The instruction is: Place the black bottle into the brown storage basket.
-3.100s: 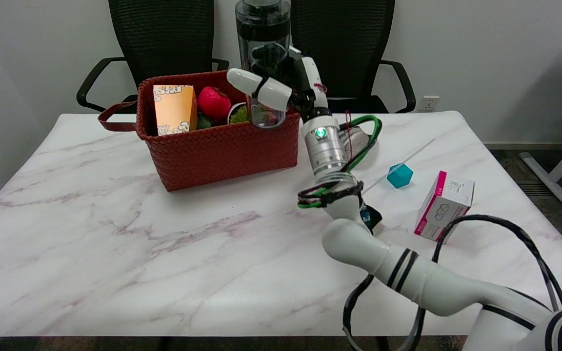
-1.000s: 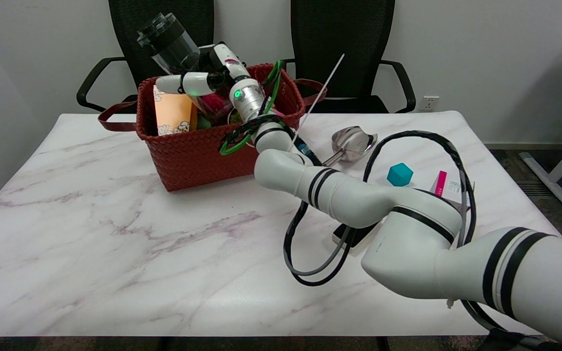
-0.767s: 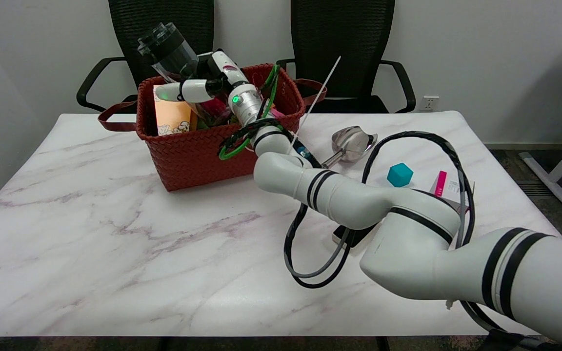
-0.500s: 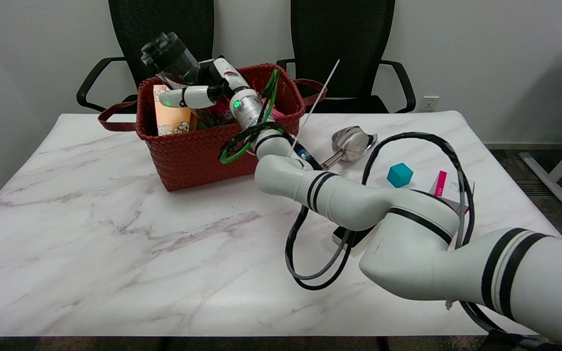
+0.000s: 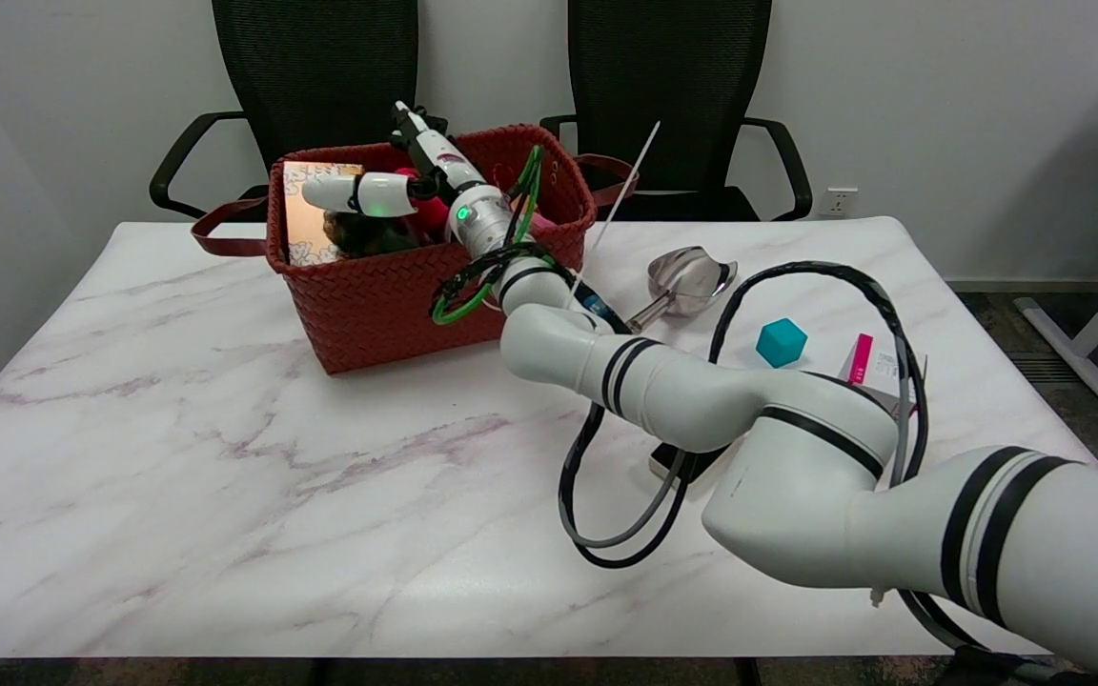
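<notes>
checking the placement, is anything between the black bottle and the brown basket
Nothing visible does: the black bottle is already low inside the brown basket, beside the patterned box and under the right hand.

Woven red-brown basket [image 5: 396,295], pink-veined white marble table [image 5: 225,457], teal block [image 5: 782,342], black chairs [image 5: 315,67]

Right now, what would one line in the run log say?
right hand: over basket, fingers spread | black bottle: lying inside basket, released it seems | task: apparently done
</notes>
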Controlling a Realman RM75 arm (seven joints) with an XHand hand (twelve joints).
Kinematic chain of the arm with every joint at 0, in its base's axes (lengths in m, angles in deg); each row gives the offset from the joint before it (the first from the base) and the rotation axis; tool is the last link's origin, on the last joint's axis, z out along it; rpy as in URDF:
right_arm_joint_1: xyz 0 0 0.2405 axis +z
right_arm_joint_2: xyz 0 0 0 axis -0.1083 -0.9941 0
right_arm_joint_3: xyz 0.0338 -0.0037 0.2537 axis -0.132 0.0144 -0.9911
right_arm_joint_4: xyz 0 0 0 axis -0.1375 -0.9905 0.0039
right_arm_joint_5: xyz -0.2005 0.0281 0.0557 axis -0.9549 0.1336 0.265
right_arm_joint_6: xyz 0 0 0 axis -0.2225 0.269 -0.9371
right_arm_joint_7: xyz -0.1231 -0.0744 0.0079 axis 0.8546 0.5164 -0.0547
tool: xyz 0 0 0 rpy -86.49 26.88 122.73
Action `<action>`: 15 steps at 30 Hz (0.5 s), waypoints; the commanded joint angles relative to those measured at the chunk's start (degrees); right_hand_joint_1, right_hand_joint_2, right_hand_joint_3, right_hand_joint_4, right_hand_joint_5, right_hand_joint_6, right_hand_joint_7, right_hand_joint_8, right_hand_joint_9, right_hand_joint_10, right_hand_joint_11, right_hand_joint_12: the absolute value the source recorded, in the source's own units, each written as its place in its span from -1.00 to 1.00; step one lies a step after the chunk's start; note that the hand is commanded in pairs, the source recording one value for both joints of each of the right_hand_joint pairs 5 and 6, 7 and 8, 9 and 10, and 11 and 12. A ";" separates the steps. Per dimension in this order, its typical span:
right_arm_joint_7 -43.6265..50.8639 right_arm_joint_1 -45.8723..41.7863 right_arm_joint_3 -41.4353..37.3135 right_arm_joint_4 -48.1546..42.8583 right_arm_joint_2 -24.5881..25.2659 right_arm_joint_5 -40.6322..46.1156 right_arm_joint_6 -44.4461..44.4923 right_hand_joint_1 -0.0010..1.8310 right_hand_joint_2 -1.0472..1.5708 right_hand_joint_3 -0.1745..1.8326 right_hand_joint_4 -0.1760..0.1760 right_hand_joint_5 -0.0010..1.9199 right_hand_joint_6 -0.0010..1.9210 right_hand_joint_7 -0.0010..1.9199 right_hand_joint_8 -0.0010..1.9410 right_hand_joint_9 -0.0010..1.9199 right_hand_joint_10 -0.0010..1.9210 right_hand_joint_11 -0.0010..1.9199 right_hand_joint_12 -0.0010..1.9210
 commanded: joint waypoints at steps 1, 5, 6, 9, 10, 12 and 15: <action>-0.15 -1.39 -2.21 -5.04 -1.44 0.11 -1.79 -0.33 0.25 -0.71 0.00 -1.00 -1.00 -0.80 -0.81 -0.94 -0.94 -0.97 -0.97; -0.15 -2.97 -3.19 -11.55 -4.03 0.11 0.14 -0.34 0.25 -0.63 0.00 -1.00 -1.00 -0.84 -0.84 -0.95 -0.95 -0.96 -0.96; -0.15 -3.54 -3.60 -13.73 -4.95 0.11 0.60 -0.34 0.25 -0.64 0.00 -1.00 -1.00 -0.84 -0.84 -0.95 -0.95 -0.96 -0.96; -0.02 -6.07 -5.66 -20.96 -8.49 0.11 1.56 -0.34 0.26 -0.61 0.00 -1.00 -1.00 -0.83 -0.83 -0.92 -0.92 -0.94 -0.94; 0.19 -6.97 -6.44 -23.23 -9.36 0.11 1.64 -0.34 0.27 -0.62 0.00 -1.00 -1.00 -0.83 -0.83 -0.91 -0.91 -0.93 -0.93; 0.33 -9.42 -9.01 -29.71 -12.06 0.24 1.70 -0.33 0.29 -0.65 0.00 -1.00 -1.00 -0.82 -0.82 -0.89 -0.89 -0.90 -0.90; 0.24 -14.62 -12.75 -38.42 -16.11 3.38 2.18 -0.32 0.32 -0.67 0.00 -1.00 -1.00 -0.81 -0.81 -0.87 -0.87 -0.88 -0.88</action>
